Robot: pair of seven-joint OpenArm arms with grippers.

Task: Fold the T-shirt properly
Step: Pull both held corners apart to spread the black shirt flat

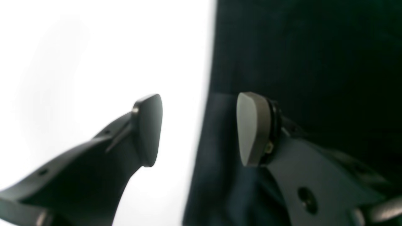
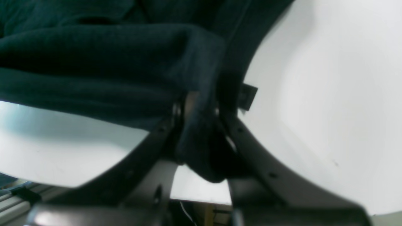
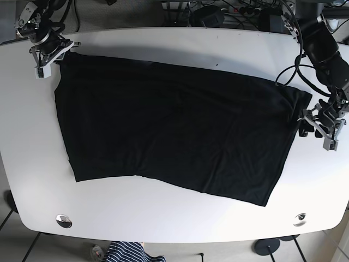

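Note:
A black T-shirt lies spread flat across the white table. My right gripper is at the shirt's far left corner and is shut on a bunched fold of the dark fabric, seen close up in the right wrist view. My left gripper is at the shirt's right edge, low over the table. In the left wrist view it is open, with the shirt's edge running between the two fingers: one finger is over bare table, the other over the cloth.
Cables and power gear crowd the table's back edge. Two round metal fittings sit near the front corners. A striped cloth lies on the floor below the front edge.

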